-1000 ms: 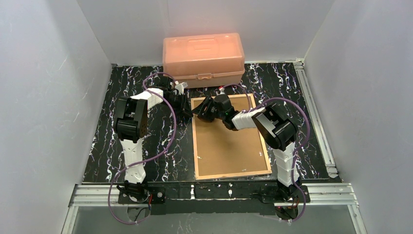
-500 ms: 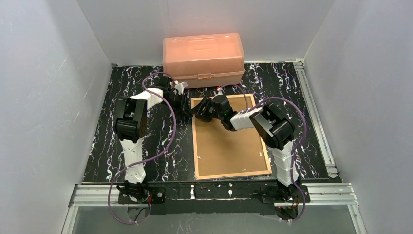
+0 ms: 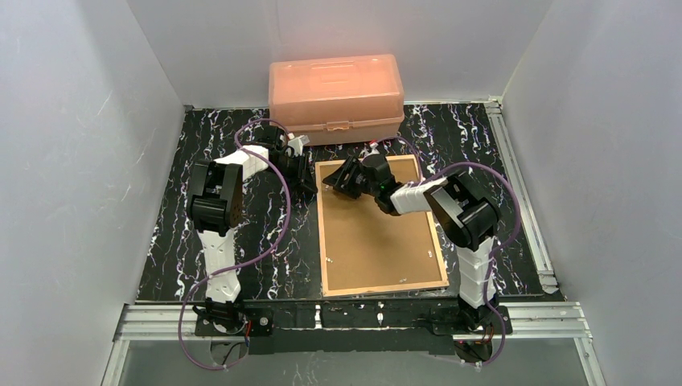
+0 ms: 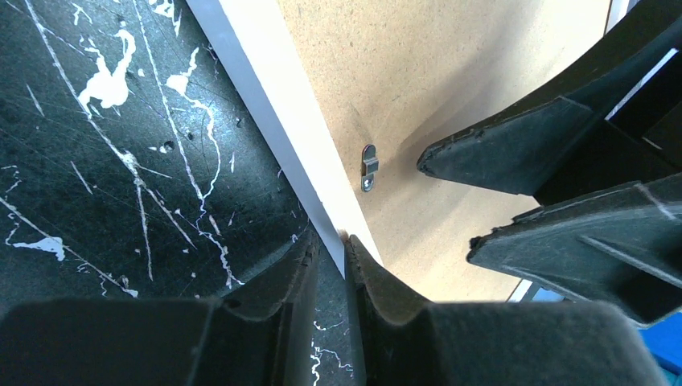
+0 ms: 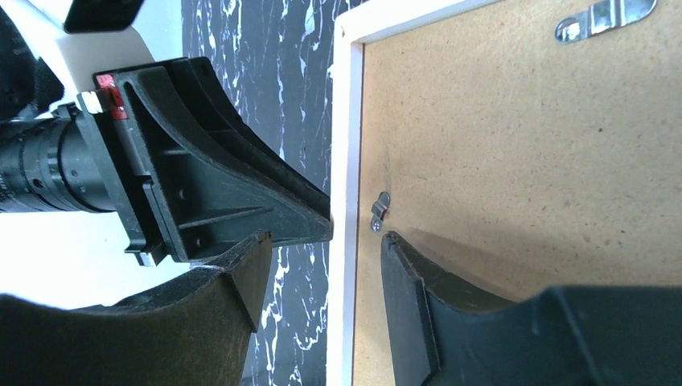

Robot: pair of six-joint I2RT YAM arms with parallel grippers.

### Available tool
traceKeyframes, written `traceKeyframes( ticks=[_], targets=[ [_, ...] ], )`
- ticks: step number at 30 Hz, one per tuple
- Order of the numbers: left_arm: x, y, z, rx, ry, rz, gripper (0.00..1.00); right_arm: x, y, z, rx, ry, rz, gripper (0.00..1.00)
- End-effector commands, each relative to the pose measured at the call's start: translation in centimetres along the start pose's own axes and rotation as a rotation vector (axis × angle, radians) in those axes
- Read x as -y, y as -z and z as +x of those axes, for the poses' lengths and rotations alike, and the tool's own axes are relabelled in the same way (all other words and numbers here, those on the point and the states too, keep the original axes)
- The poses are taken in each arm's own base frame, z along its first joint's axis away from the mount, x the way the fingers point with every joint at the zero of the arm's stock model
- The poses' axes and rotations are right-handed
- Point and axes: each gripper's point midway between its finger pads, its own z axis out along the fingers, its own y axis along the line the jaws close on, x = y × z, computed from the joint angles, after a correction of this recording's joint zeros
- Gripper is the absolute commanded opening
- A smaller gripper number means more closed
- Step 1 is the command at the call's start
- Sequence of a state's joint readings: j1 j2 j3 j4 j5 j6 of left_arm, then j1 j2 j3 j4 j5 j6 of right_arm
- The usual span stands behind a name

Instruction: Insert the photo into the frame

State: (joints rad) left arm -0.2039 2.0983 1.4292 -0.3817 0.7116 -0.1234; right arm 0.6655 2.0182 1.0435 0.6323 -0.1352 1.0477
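The frame (image 3: 386,288) lies face down on the black marbled table, its opening filled by the brown backing board (image 3: 378,233). The photo is hidden. My left gripper (image 3: 310,183) sits at the frame's left rail (image 4: 265,104) near the far corner, with its narrow jaws (image 4: 331,241) pinching the rail's outer edge. My right gripper (image 3: 338,183) stands open just inside the same white rail (image 5: 344,121). Both of its fingers are over the board, beside a small metal clip (image 5: 380,211). In its view, the right gripper (image 5: 326,240) is tip to tip with the left one.
An orange plastic box (image 3: 336,95) stands shut at the back, just beyond the frame's far edge. A second clip (image 5: 603,18) is fixed near the board's far side. White walls close in the table on three sides.
The right gripper has shifted a little back and to the right along the frame's far left corner, and its elbow has swung right. The left gripper holds its place.
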Motion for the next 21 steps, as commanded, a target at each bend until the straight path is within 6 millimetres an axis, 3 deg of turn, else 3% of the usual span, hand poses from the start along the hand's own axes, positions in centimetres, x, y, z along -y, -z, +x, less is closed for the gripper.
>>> traceKeyframes(
  ticks=[1, 21],
  targets=[
    [-0.4, 1.0, 0.6, -0.006, -0.003, -0.036, 0.16, -0.3, -1.0, 0.2, -0.010, 0.003, -0.020, 0.61],
    [-0.4, 0.9, 0.7, -0.007, -0.002, -0.032, 0.14, -0.2, -2.7, 2.1, -0.053, -0.053, -0.034, 0.60]
  ],
)
